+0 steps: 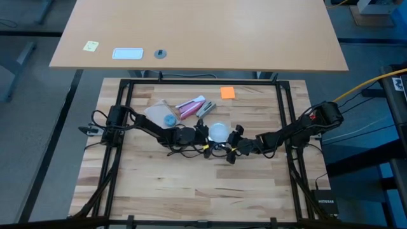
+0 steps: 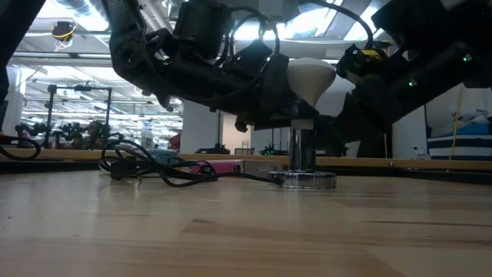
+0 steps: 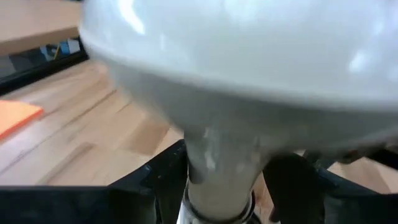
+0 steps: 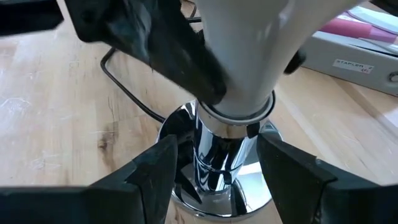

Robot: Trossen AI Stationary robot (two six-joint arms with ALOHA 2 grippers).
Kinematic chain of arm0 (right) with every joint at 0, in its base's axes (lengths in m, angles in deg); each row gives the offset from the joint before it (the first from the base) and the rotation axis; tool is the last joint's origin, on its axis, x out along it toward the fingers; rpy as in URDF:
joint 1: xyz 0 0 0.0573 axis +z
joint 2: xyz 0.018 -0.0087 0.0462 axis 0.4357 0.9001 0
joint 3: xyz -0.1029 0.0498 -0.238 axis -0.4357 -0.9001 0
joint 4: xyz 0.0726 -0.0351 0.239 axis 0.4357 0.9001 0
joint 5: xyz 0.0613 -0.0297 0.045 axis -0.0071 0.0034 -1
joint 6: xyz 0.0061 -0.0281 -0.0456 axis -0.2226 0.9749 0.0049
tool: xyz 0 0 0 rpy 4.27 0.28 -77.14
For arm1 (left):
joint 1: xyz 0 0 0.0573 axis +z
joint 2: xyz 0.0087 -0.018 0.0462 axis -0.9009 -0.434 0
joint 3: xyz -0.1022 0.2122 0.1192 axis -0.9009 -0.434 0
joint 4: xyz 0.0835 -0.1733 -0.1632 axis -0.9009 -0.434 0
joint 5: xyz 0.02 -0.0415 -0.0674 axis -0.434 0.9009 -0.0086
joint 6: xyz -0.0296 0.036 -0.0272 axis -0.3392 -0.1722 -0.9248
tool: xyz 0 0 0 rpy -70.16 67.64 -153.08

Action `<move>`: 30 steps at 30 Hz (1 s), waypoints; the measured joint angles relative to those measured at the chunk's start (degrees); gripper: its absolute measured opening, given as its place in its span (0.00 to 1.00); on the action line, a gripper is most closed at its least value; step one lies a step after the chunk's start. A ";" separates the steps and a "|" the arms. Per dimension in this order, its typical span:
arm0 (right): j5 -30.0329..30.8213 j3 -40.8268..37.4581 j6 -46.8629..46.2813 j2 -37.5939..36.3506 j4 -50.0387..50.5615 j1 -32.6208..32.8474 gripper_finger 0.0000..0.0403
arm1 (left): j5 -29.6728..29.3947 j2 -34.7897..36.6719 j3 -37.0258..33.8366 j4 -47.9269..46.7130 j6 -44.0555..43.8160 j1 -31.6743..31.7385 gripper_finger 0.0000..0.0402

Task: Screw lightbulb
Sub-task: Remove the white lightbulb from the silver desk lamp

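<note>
The light wooden plank table (image 1: 191,191) carries a polished chrome socket stand (image 2: 302,161) with a thin black cord (image 2: 146,171). The frosted-white globe lightbulb (image 2: 310,77) stands upright in that socket, its neck at the collar; how deep the threads sit is hidden, so turning probably remains. The left end effector (image 3: 227,171) is open around the bulb's neck. The right end effector (image 4: 214,171) straddles the socket stem, fingers apart.

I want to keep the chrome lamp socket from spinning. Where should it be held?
Hold the shiny chrome socket by its upright stem, below the frosted white lightbulb, closing in level from both sides; the right hand already straddles it there. Its flat round base lies too low.
</note>
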 joint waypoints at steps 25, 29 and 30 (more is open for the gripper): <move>5.42 0.00 2.84 0.00 9.19 0.00 0.56 | -0.04 0.00 0.02 -2.72 0.12 -1.67 0.34; 7.94 0.00 1.87 0.00 9.88 0.00 0.56 | -0.02 0.00 0.02 -2.73 0.75 -2.71 0.33; 8.68 0.00 1.29 0.00 9.88 0.00 0.56 | 0.00 0.00 0.02 -2.73 0.76 -2.86 0.33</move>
